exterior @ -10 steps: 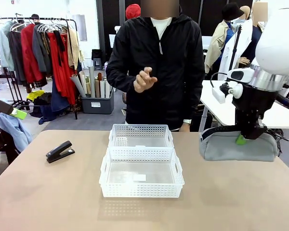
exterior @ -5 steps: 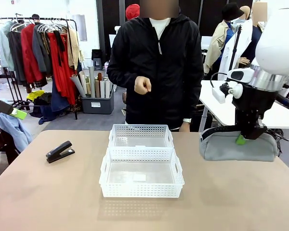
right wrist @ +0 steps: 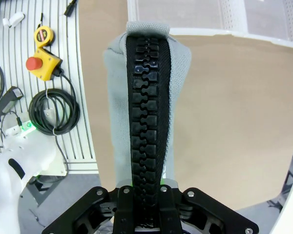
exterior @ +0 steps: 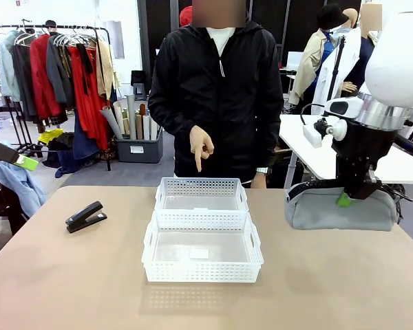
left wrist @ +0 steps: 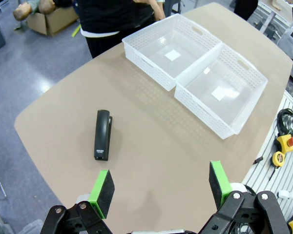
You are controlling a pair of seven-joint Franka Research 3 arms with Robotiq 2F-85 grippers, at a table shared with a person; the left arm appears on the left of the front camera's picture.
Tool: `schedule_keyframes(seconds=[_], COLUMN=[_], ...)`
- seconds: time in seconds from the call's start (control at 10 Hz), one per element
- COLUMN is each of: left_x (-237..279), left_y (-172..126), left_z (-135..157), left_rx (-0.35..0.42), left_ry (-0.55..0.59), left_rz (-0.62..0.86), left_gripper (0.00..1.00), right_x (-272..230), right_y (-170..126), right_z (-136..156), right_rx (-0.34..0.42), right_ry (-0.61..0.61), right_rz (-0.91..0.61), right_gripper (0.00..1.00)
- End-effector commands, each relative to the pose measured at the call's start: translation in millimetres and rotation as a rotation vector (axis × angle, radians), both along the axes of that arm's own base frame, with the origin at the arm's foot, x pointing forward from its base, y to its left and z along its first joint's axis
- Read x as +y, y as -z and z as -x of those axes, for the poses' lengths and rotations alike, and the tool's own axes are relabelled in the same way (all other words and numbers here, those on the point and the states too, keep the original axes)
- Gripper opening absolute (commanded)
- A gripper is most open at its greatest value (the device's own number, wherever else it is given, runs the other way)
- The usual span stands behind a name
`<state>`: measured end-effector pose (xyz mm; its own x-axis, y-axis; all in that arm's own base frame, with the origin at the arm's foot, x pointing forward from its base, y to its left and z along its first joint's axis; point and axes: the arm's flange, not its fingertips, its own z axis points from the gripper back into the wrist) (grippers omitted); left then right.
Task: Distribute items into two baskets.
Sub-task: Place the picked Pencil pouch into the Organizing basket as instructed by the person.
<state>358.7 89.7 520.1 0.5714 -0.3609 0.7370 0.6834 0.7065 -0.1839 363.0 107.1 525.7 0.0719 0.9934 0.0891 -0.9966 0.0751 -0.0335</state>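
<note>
Since a second earlier, the person's hand (exterior: 201, 148) had dropped from chest height and pointed a finger down toward the smaller far basket (exterior: 201, 185); nothing else had moved. You had the right gripper (exterior: 344, 199) clamped on the black zipper edge of the soft grey pouch (exterior: 316, 210), at the baskets' three o'clock. It was lifted well off the table (exterior: 69, 289). The black stapler (exterior: 86, 216) lay at nine o'clock of the larger labelled basket (exterior: 203, 271). Your left gripper (left wrist: 160, 185) hung over the table, fingers wide apart. A green right fingertip showed against the pouch.
</note>
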Motion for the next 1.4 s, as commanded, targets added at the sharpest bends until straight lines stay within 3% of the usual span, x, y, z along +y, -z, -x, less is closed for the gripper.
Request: schedule_keyframes(seconds=[0.0, 0.4, 0.8, 1.3], left_x=[-0.1, -0.1, -0.1, -0.1], left_y=[0.0, 0.0, 0.0, 0.0], left_z=[0.6, 0.6, 0.6, 0.6], left_rx=[-0.007, -0.007, -0.007, -0.007], left_ry=[0.005, 0.005, 0.005, 0.005], left_rz=[0.018, 0.018, 0.018, 0.018], left_gripper=[1.00, 1.00, 1.00, 1.00], right_x=[-0.2, 0.0, 9.3, 59.9], right_y=[-3.2, 0.0, -11.2, -33.3], right_z=[1.2, 0.0, -48.3, -114.6], right_rx=[0.003, 0.000, -0.028, -0.050], right_ry=[0.013, 0.000, -0.045, -0.132], right_rz=[0.001, 0.000, -0.040, 0.020], right_gripper=[0.00, 0.00, 0.00, 0.00])
